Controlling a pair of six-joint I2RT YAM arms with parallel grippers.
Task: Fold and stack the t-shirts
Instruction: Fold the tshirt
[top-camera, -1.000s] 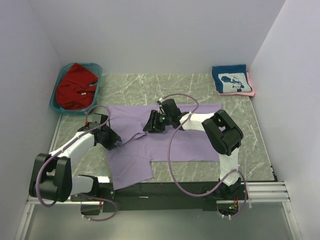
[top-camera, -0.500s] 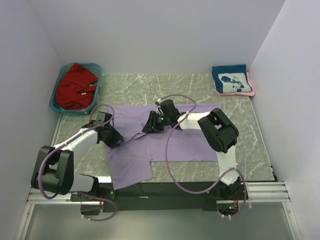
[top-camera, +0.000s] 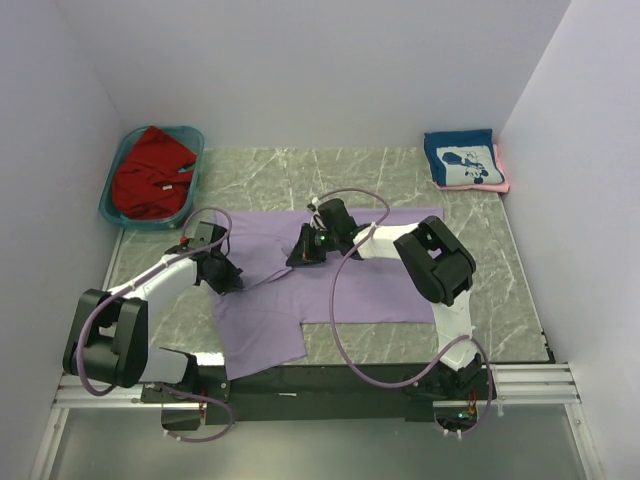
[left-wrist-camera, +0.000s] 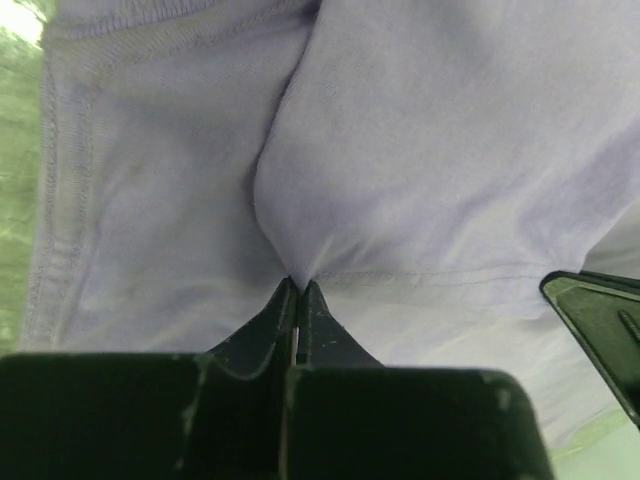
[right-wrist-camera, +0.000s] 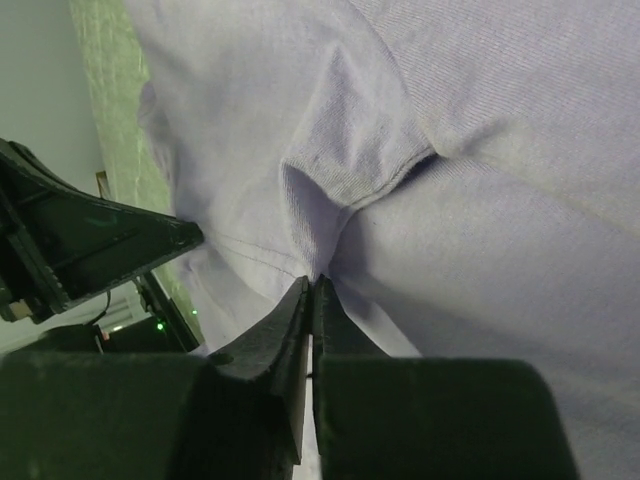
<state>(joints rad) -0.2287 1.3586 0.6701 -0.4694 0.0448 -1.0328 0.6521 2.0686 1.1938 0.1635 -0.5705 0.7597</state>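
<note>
The lavender t-shirt (top-camera: 370, 275) lies spread across the middle of the table. My left gripper (top-camera: 232, 281) is shut on a pinch of its cloth near the left sleeve (left-wrist-camera: 297, 281). My right gripper (top-camera: 299, 257) is shut on a pinch of the lavender cloth at the hem of the folded-in sleeve. The shirt fills both wrist views (left-wrist-camera: 420, 150) (right-wrist-camera: 480, 200). A red t-shirt (top-camera: 150, 170) lies crumpled in the teal tub (top-camera: 108, 196) at the back left. A folded navy t-shirt with white graphic (top-camera: 462, 160) sits on a pink one (top-camera: 503, 170) at the back right.
The green marbled table (top-camera: 520, 300) is walled by white panels on three sides. The black front rail (top-camera: 330, 380) runs along the near edge. The arms' purple cables loop over the shirt (top-camera: 338, 300).
My left gripper has barely moved. My right gripper has shifted slightly back and left.
</note>
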